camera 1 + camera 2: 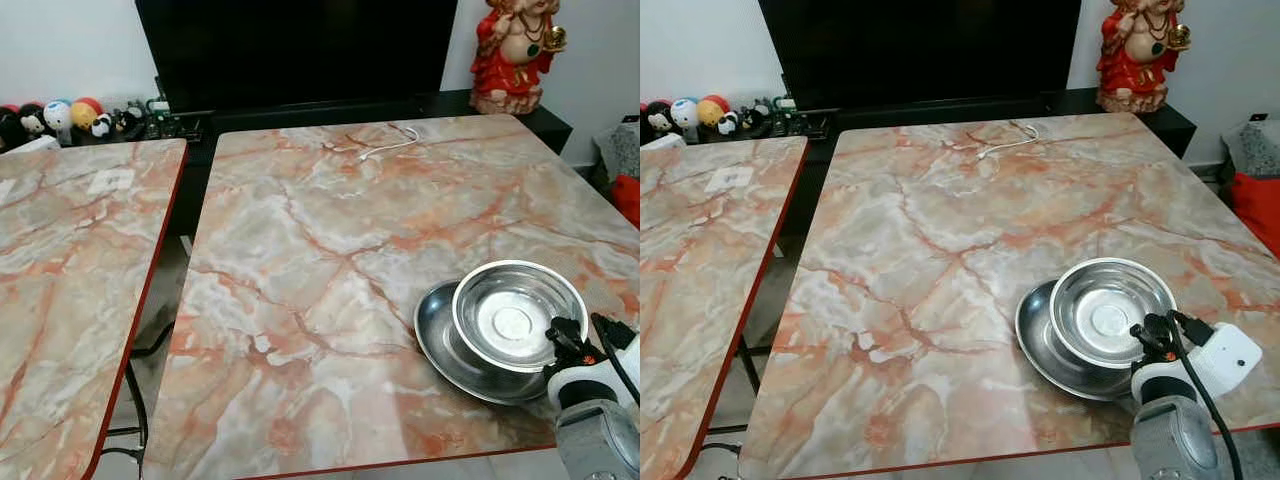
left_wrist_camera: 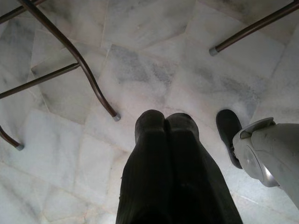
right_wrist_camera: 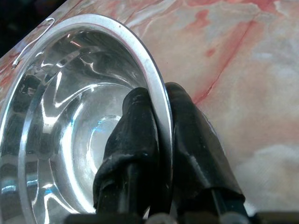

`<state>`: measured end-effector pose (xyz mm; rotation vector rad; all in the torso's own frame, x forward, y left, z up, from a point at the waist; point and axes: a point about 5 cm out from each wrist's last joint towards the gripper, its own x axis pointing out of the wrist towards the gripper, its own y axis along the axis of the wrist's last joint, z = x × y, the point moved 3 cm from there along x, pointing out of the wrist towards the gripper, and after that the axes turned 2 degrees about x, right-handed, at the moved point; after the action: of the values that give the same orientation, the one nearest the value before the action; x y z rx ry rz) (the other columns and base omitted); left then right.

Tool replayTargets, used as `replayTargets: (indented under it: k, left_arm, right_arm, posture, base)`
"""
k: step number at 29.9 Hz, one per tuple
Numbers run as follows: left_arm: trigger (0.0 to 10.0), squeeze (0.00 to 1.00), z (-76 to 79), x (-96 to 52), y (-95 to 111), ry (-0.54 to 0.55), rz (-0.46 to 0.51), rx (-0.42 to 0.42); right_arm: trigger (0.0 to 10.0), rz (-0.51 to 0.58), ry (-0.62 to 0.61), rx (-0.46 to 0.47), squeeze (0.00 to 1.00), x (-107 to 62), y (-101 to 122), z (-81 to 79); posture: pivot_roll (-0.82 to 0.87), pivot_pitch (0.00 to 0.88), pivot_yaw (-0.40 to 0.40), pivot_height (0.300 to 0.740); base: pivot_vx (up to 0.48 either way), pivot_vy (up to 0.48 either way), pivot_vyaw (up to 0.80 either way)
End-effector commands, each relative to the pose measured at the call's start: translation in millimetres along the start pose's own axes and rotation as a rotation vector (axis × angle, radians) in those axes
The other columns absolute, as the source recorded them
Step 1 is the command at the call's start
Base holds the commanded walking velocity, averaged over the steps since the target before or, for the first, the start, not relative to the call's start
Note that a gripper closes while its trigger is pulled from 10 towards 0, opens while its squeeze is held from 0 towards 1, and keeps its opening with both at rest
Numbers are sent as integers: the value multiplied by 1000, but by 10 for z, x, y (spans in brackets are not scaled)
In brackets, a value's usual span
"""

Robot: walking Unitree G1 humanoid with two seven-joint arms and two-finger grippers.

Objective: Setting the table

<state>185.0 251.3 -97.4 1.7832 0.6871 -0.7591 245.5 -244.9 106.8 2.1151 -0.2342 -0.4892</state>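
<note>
Bowl (image 1: 517, 312) rim pinched by right gripper (image 3: 158, 116), atop plate (image 1: 450, 350).

Steel plate (image 1: 440, 345): far side hidden beneath steel bowl (image 1: 515, 312) | red statue (image 1: 512, 50): head cut by top edge | second table (image 1: 70, 270): left part cropped.

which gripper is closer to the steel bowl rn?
Right. The right gripper is clamped on the steel bowl at its near rim, one finger inside and one outside. The left gripper hangs shut over the floor, beside the table legs.
</note>
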Motion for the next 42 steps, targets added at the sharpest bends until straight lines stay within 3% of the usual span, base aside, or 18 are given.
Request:
replayTargets:
  k: [1,28,29,30,31,35,36,42]
  left_arm:
    - [10000,0,-30,1,13,0,3,18]
    - [10000,0,-4,11,69,-13,27,34]
    - [10000,0,-2,11,70,-14,28,34]
    - [10000,0,-1,12,71,-15,29,35]
    - [10000,0,-1,12,72,-15,29,34]
    - [10000,0,-1,12,73,-15,30,33]
    - [10000,0,-2,11,74,-14,31,32]
    - [10000,0,-16,9,60,-10,25,28]
  right_arm:
    - [10000,-28,0,17,0,6,-56,-16]
    - [10000,-81,6,80,0,65,-216,-18]
    - [10000,-81,10,85,125,69,-216,-25]
    - [10000,-81,14,88,125,73,-216,-31]
    - [10000,-81,13,91,447,77,-216,-33]
    - [10000,-81,11,92,447,83,-216,-33]
    - [10000,-81,8,91,0,92,-218,-30]
    - [10000,-78,4,93,0,139,-205,-38]
  posture:
    - [-30,0,26,740]
    - [-25,0,29,740]
    - [-25,0,29,740]
    - [-23,0,30,740]
    - [-23,0,30,740]
    - [-22,0,29,740]
    - [-21,0,29,740]
    - [-17,0,29,740]
  base:
    - [0,0,0]
    - [0,0,0]
    - [0,0,0]
    - [0,0,0]
    - [0,0,0]
    - [0,0,0]
    - [0,0,0]
    - [0,0,0]
